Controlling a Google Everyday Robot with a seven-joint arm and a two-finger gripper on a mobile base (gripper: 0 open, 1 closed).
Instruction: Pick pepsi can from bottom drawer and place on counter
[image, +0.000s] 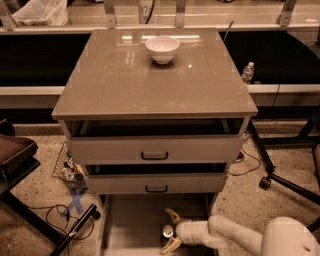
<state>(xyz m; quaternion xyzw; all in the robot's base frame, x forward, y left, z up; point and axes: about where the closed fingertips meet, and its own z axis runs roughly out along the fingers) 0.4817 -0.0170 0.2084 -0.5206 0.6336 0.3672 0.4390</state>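
Observation:
The pepsi can (167, 231) stands in the open bottom drawer (130, 225); only its silver top shows clearly. My gripper (171, 231) reaches in from the lower right on a white arm. Its two tan fingers (173, 216) are spread wide, one behind the can and one in front of it. The can sits between them, and the fingers are not closed on it. The grey-brown glossy counter (120, 85) tops the cabinet above.
A white bowl (162, 48) sits at the back of the counter. Two upper drawers with black handles (154, 156) stick out slightly above the bottom drawer. A water bottle (247, 72) stands at the right. Cables and chair legs (280, 180) lie on the floor.

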